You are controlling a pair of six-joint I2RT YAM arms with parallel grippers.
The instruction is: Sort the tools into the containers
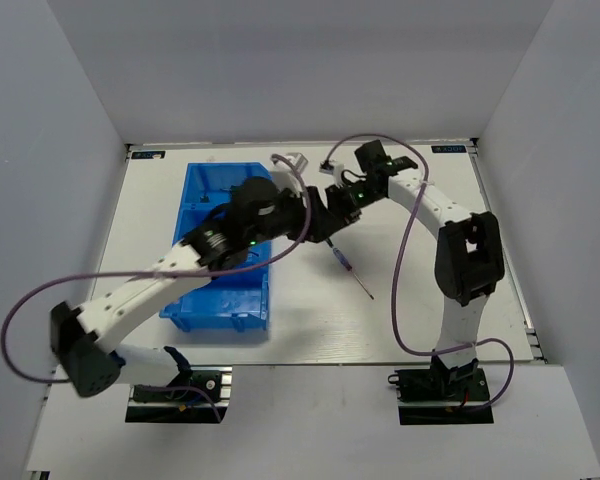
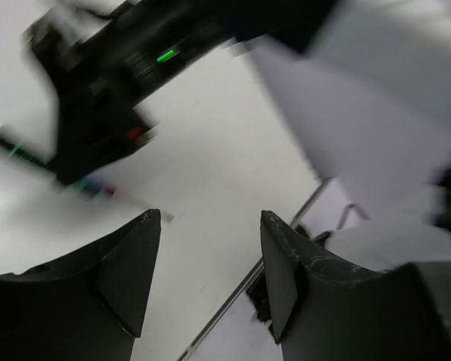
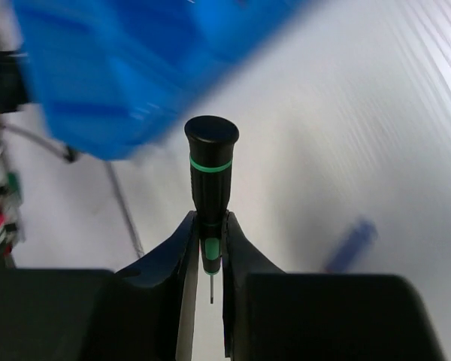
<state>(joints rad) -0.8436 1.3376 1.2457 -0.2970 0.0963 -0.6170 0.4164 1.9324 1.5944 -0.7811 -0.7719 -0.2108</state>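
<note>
My right gripper is shut on a thin black precision screwdriver with green bands, held by its lower handle, cap end pointing away from the wrist. From above, this gripper hovers right of the blue bin. My left gripper is open with nothing between its fingers; it hangs close beside the right one, just past the bin's right wall. A blue-handled precision screwdriver lies on the table below both grippers, blurred in the right wrist view.
The bin fills the left part of the white table. The small pale thing near the back edge is my left wrist camera. Purple cables loop off both arms. Grey walls close in the table at left, back and right.
</note>
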